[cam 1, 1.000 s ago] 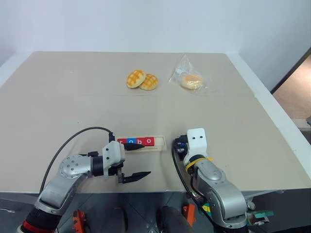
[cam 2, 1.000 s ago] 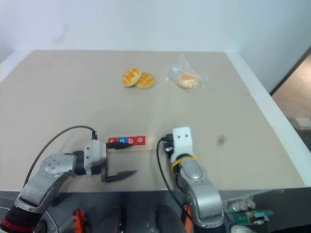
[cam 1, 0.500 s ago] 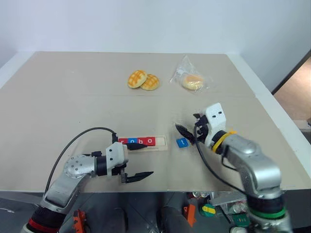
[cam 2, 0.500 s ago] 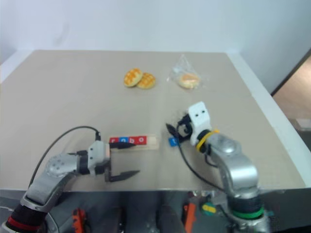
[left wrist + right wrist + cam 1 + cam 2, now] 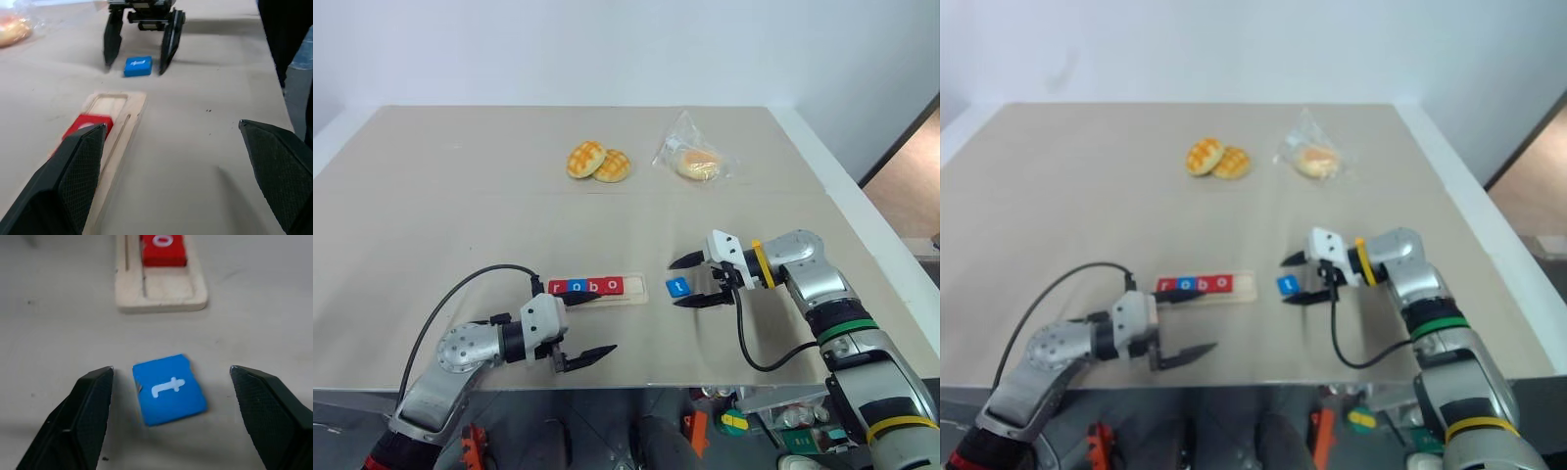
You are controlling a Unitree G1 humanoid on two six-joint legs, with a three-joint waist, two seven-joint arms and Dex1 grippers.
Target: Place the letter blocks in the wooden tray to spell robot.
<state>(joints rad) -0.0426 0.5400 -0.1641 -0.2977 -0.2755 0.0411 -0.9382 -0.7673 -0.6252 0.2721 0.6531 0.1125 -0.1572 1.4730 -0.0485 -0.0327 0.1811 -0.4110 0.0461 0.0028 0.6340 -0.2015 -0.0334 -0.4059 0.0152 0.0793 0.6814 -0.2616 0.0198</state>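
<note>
The wooden tray [image 5: 634, 289] lies near the table's front edge and holds letter blocks [image 5: 590, 286] reading r, o, b, o. Its right end slot is bare. A blue t block [image 5: 677, 288] lies flat on the table just right of the tray. My right gripper [image 5: 685, 282] points left at it, open, with one finger on each side of the block and not touching it. The right wrist view shows the t block [image 5: 168, 389] between the fingertips [image 5: 100, 382]. My left gripper [image 5: 591, 325] is open in front of the tray's left part, its far finger at the tray's edge.
Two waffle-patterned buns [image 5: 598, 162] and a bagged bun [image 5: 697, 162] sit at the back middle of the table. A black cable [image 5: 460, 294] loops off my left arm. The table's front edge [image 5: 646, 384] runs just below both grippers.
My right arm swung out to the right, uncovering the blue t block, and its gripper turned to face left with open fingers on both sides of the block. The left gripper stayed put.
</note>
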